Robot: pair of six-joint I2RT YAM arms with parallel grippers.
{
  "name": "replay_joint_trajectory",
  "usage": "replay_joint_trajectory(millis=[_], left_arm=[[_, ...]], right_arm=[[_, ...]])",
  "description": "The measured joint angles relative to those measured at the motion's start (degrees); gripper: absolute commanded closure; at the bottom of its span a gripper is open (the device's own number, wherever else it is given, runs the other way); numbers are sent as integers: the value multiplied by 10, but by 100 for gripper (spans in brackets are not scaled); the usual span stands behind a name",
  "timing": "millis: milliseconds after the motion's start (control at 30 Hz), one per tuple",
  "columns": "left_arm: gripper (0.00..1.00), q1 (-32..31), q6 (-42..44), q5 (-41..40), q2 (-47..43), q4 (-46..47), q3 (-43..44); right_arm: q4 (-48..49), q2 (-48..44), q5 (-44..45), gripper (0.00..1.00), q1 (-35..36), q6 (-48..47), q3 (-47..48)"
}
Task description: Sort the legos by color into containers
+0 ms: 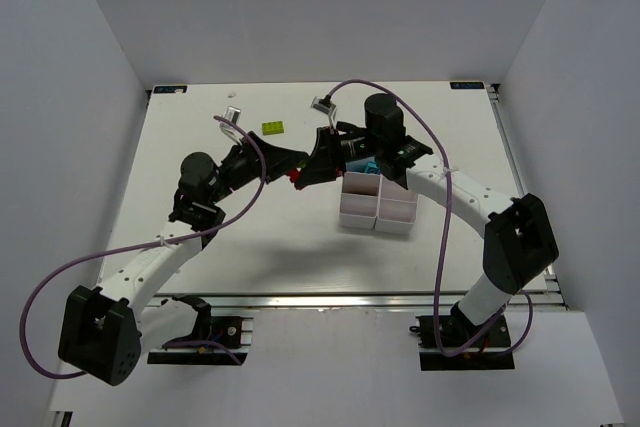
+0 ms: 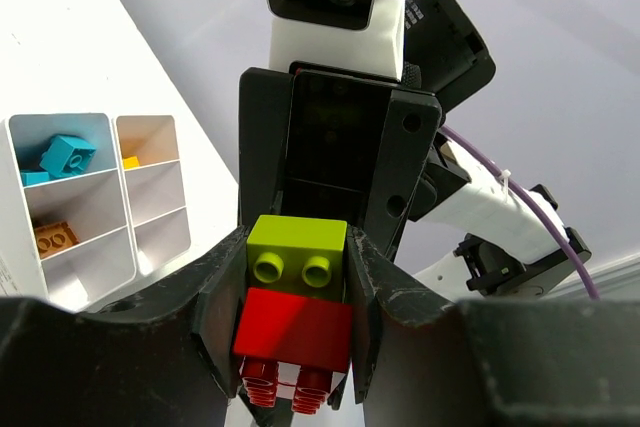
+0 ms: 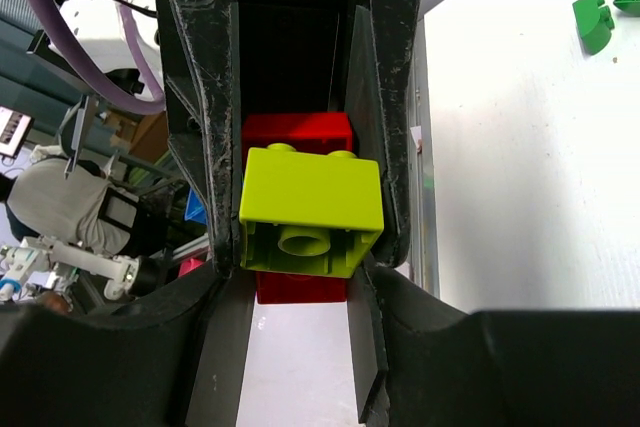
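Observation:
My left gripper is shut on a lime green brick joined to a red brick, held above the table. My right gripper faces it tip to tip. Its jaws are shut on the same pair, the lime green brick in front with the red brick behind. The white containers stand to the right. They hold cyan bricks, an orange brick and a yellow one.
A lime green brick lies on the table at the back, left of centre. Two green bricks lie on the table in the right wrist view. Purple cables loop over both arms. White walls close in the table's sides.

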Motion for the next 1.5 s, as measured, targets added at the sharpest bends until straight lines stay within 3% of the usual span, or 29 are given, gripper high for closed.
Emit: replay_joint_trajectory(millis=[500,633,1167,1367,1500], left_arm=[[69,2,4,21,0,-16,5],[64,2,2,31,0,-18,7],[68,6,2,36,0,-25,12],[81,14,23,14,0,-65,30],[86,21,60,-15,0,-136,60]], right_arm=[[-59,0,-19,77,0,-52,15],[-104,3,-35,77,0,-86,32],[-225,11,-72,79,0,-166,50],[-367,11,-43,86,-4,-297,100],[-484,6,46,90,-19,-448,125]])
